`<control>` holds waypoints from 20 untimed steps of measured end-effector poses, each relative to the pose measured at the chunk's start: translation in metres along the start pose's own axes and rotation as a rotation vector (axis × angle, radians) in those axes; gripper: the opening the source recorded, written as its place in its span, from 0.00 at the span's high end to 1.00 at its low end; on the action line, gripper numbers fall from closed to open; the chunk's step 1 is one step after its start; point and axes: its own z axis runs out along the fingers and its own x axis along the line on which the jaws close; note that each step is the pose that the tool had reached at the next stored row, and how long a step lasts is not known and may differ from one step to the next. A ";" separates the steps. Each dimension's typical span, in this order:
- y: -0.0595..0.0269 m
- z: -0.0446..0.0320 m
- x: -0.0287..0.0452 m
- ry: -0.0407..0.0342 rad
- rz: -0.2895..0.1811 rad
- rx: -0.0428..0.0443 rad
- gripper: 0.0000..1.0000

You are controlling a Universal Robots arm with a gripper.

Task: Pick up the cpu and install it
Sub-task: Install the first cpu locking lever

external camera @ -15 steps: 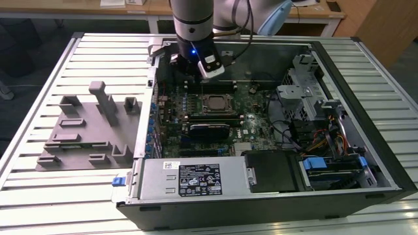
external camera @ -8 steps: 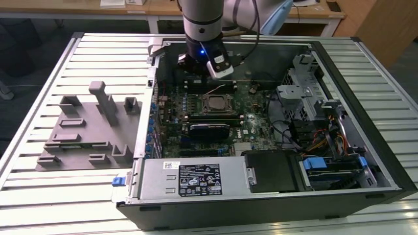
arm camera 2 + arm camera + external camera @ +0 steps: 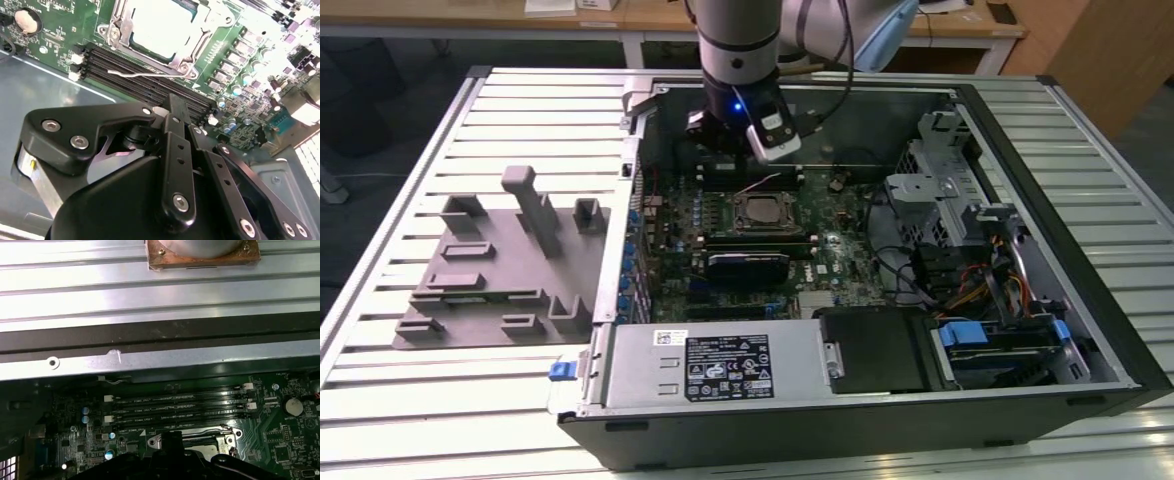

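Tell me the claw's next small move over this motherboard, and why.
Probably lift the claw straight up a little: the cpu seems to lie in its socket already, and the claw hangs over the memory slots beside it.

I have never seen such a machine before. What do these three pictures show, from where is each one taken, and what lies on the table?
This is one robot arm with a gripper at its end, above an open computer case on a slatted metal table. The exterior view looks at the whole scene from outside. Both wrist views come from cameras riding on the arm, looking at the green motherboard inside the case. A grey fixture block lies beside the case, at the exterior view's left. The cpu, the shiny silver square, lies in its socket, apart from the gripper.
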 end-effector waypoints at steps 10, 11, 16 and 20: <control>-0.0011 0.0051 0.0002 -0.0580 -0.009 -0.0007 0.89; -0.0013 0.0056 0.0002 -0.0622 -0.009 0.0004 0.89; -0.0017 0.0076 0.0000 -0.0754 -0.007 0.0090 0.89; -0.0020 0.0091 -0.0001 -0.0851 -0.002 0.0194 0.89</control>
